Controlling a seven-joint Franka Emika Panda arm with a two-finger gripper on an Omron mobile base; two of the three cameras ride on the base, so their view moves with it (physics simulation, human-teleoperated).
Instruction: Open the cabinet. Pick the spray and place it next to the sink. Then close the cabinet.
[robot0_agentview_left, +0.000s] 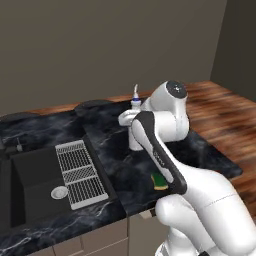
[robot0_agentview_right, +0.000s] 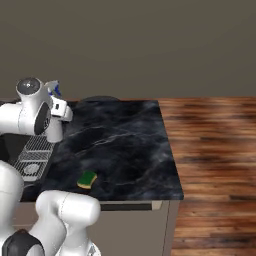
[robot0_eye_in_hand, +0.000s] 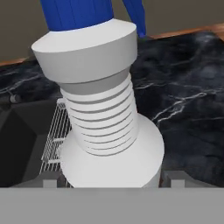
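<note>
Beside the sink (robot0_agentview_left: 30, 175), above the black marble counter (robot0_agentview_right: 125, 140): spray (robot0_agentview_left: 135, 122) held upright just right of the drying rack (robot0_agentview_left: 80, 172), gripper (robot0_eye_in_hand: 113, 177) wide about its upper body. Placement step apparently near done, cabinet left to close. Green-yellow sponge (robot0_agentview_right: 87, 179) near the counter's front edge.

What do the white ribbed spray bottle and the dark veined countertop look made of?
White ribbed spray bottle: likely matte plastic, with moulded ridges and a blue collar, no glare. Dark veined countertop: looks like polished black marble or stone, with white veins and a soft sheen.
</note>
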